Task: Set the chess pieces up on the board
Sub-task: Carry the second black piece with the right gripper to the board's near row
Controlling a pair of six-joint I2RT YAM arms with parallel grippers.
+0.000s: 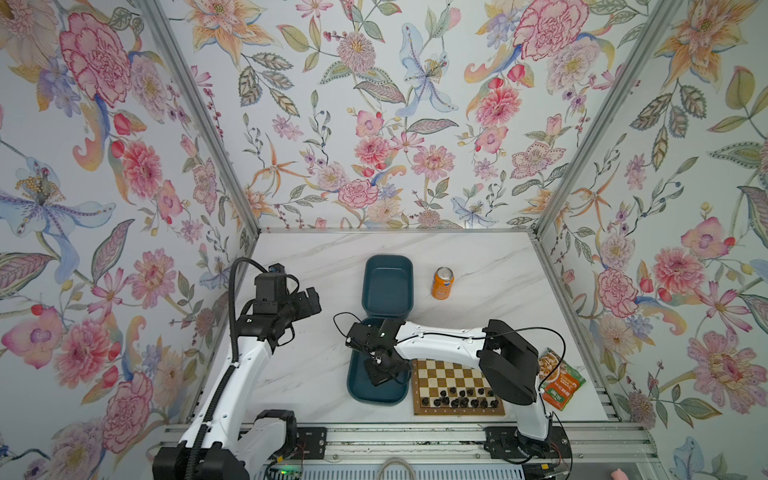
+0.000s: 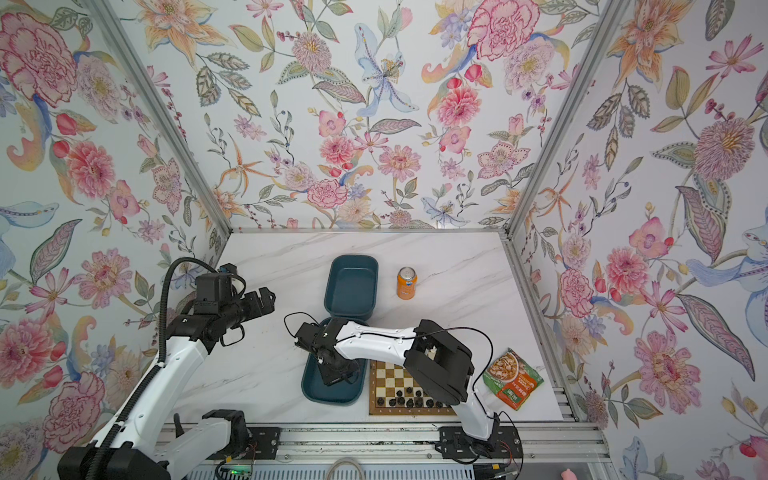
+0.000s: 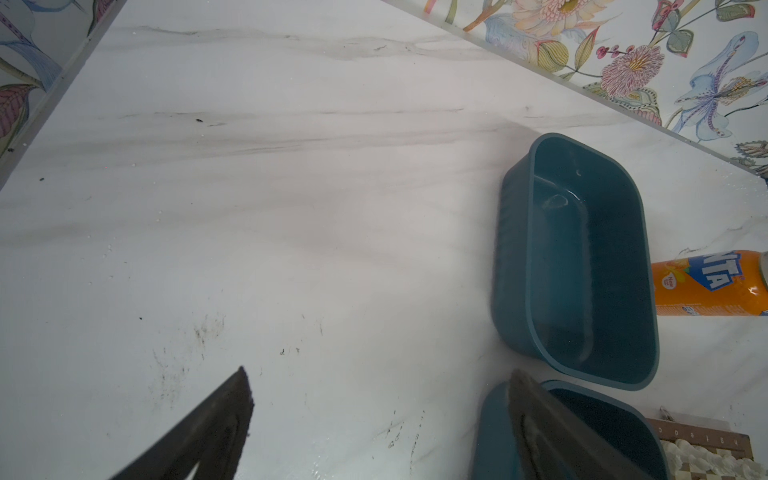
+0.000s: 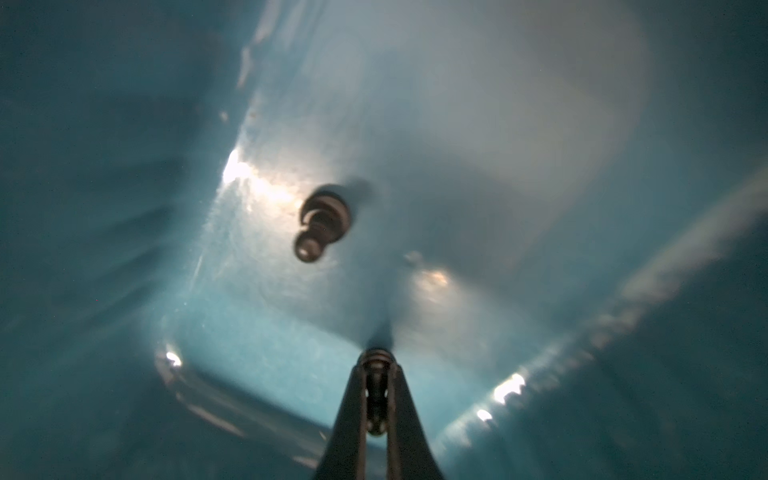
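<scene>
The wooden board (image 1: 440, 370) (image 2: 388, 376) lies at the front right, with several black chess pieces (image 1: 457, 400) (image 2: 409, 400) on its two nearest rows. White pieces (image 3: 698, 461) show on it in the left wrist view. My right gripper (image 4: 376, 365) points down inside the near teal tray (image 1: 356, 388) and is shut on a small black piece (image 4: 376, 392). Another black pawn (image 4: 322, 228) rests on the tray floor beyond it. My left gripper (image 1: 311, 297) (image 3: 382, 415) hangs open over the bare table on the left, holding nothing.
A second teal tray (image 1: 388, 286) (image 3: 582, 257) sits behind the near one, with nothing in it. An orange soda can (image 1: 442, 282) stands to its right. A snack packet (image 1: 559, 378) lies right of the board. My right arm (image 1: 507, 365) covers part of the board.
</scene>
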